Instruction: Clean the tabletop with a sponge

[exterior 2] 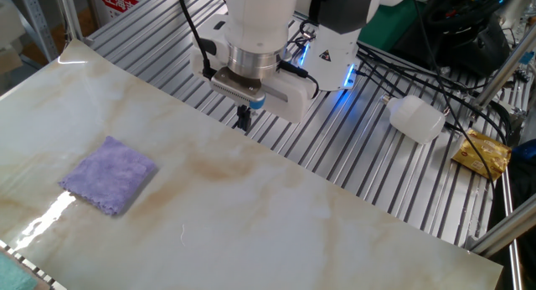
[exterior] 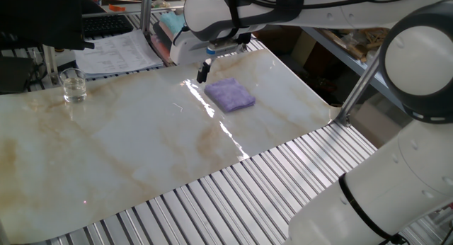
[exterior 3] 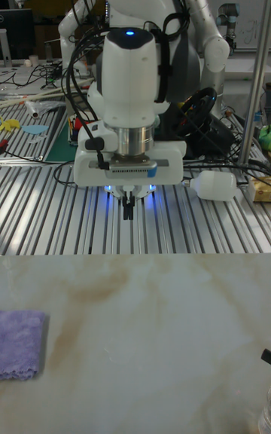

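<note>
The sponge (exterior: pixel 230 94) is a lavender-purple fuzzy pad lying flat on the tabletop (exterior: pixel 127 146), a glossy white marble-look sheet with beige veins. In the other fixed view the sponge (exterior 2: pixel 110 174) lies near the sheet's left part, and in the tall view the sponge (exterior 3: pixel 21 355) is at the left edge. My gripper (exterior: pixel 203 71) hangs point-down, shut, with nothing between its fingers. It is apart from the sponge, to one side of it, near the tabletop's (exterior 2: pixel 276 231) edge by the slats, as the gripper (exterior 2: pixel 244 121) (exterior 3: pixel 129 212) shows.
A clear glass (exterior: pixel 73 86) stands on the sheet's far left corner. Papers (exterior: pixel 117 52) and stacked teal and pink cloths (exterior: pixel 170 24) lie behind. A white bottle (exterior 2: pixel 416 119) and a gold packet (exterior 2: pixel 483 153) rest on the ribbed metal slats (exterior: pixel 233 195).
</note>
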Robot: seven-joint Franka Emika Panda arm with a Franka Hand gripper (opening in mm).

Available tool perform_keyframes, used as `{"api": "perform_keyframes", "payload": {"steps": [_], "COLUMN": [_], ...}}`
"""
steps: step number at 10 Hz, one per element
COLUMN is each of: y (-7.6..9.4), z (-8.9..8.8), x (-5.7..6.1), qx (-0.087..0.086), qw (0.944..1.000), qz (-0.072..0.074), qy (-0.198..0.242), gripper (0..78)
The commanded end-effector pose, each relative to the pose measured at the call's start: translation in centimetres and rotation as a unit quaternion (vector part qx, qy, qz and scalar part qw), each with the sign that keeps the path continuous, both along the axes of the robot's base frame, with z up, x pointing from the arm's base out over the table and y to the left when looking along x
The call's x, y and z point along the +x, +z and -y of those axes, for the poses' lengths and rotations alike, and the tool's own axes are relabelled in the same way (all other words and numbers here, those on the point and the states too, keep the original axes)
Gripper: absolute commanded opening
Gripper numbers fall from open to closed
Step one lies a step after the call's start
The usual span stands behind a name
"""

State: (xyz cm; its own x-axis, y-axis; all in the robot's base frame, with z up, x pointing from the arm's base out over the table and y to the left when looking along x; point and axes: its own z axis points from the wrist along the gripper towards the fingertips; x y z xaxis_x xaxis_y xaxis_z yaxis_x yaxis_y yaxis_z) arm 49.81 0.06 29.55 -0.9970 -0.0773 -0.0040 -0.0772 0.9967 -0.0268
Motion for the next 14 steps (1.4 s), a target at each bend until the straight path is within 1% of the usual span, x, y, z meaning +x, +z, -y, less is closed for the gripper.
{"api": "perform_keyframes", "payload": {"steps": [1,6,14], "y": [-0.09,-0.20,-1.09], "z": [-0.04,-0.06,0.03], "x": [0.06,0.07,0.07], "qx": [0.000,-0.002,-0.004], "qw": [1.0000,1.0000,1.0000], "qz": [0.002,0.002,0.002], "qy": [0.000,-0.001,-0.002], "gripper": [0.0,0.0,0.0]}}
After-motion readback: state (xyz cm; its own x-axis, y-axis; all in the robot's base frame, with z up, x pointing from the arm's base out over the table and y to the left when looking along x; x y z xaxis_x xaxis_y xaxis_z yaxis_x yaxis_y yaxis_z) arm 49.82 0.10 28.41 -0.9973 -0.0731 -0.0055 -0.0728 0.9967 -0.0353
